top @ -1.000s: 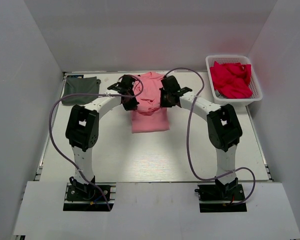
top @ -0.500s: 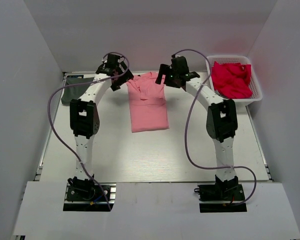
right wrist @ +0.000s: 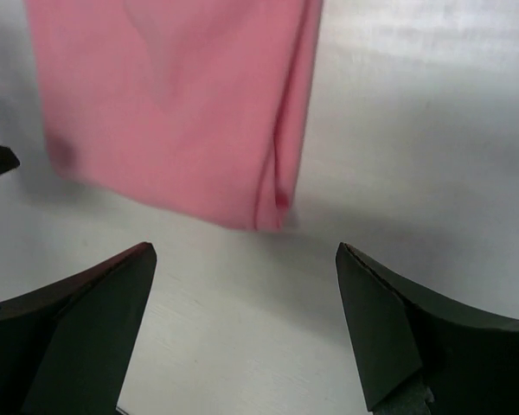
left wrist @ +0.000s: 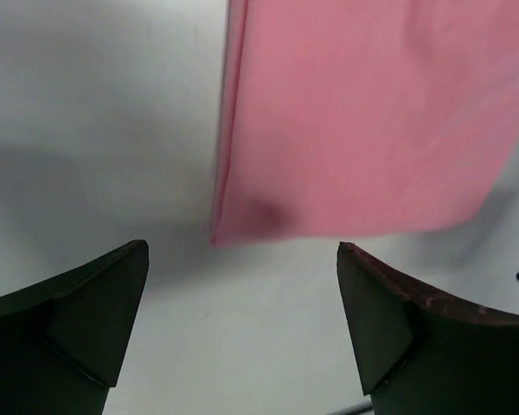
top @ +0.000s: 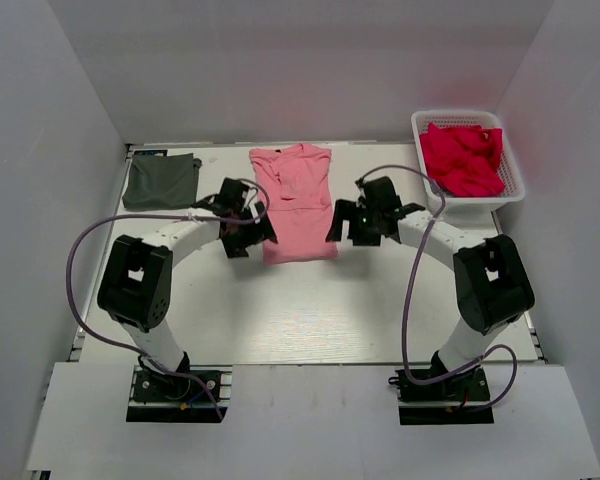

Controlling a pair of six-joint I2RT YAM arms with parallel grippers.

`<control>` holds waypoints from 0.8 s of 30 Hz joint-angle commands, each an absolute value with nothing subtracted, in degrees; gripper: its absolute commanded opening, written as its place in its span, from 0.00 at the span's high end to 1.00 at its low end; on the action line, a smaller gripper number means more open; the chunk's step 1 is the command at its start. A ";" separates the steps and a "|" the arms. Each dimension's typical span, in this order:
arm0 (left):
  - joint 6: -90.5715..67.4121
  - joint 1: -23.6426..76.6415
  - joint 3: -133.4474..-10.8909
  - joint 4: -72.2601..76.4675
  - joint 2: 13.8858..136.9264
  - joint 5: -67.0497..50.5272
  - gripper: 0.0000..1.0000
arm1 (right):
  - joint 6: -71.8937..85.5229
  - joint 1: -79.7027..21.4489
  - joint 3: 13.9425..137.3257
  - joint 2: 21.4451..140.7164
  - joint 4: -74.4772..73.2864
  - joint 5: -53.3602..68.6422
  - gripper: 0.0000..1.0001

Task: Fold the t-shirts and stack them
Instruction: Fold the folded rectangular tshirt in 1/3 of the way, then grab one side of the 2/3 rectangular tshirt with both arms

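Observation:
A salmon-pink t-shirt (top: 294, 205) lies flat mid-table as a long narrow strip, collar end far. Its near edge shows in both wrist views. A dark grey t-shirt (top: 162, 182) sits folded at the far left. My left gripper (top: 243, 233) hovers by the pink shirt's near left corner (left wrist: 233, 226) and is open, with only bare table between its fingers (left wrist: 95, 303). At the near right corner (right wrist: 272, 212) my right gripper (top: 353, 224) is open too and holds nothing.
A white basket (top: 513, 190) with crumpled red cloth (top: 463, 158) stands at the far right. White walls close in the table at the left, right and back. Purple cables loop from both arms over the near table.
Both grippers were shut on the pink shirt and have opened. Both arms have since drawn back to its near corners. The shirt now lies with its near end folded over.

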State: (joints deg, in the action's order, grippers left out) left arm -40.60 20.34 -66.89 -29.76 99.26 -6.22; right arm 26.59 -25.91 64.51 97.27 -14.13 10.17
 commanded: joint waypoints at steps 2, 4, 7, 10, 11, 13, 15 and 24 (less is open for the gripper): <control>-40.78 22.59 -60.56 -26.89 96.42 -8.70 0.00 | 27.86 -26.80 57.83 95.88 -8.45 16.16 0.10; -41.39 23.73 -60.03 -26.89 97.20 -8.09 0.07 | 28.04 -27.16 57.66 97.37 -8.35 16.43 0.10; -41.40 23.73 -60.03 -25.50 98.69 -6.59 0.20 | 27.69 -27.25 58.27 98.70 -7.82 16.17 0.10; -41.40 23.73 -60.73 -26.02 101.33 -5.80 0.36 | 27.95 -26.98 59.15 101.50 -6.86 15.65 0.12; -41.40 23.73 -61.25 -26.02 102.03 -5.80 0.39 | 28.30 -27.16 59.41 102.47 -6.86 15.64 0.15; -41.40 23.73 -61.78 -26.02 104.05 -5.80 0.48 | 28.47 -27.07 60.55 103.70 -6.50 15.91 0.20; -40.78 23.73 -61.79 -26.02 105.11 -5.80 0.57 | 28.48 -26.98 61.35 104.93 -6.16 15.73 0.32; -39.64 23.73 -63.20 -25.15 106.01 -5.01 1.00 | 30.14 -27.07 61.70 104.86 -5.36 14.41 0.88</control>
State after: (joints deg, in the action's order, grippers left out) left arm -41.12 23.51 -63.90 -25.17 105.49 -7.92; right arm 29.80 -27.03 61.08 106.24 -6.37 14.94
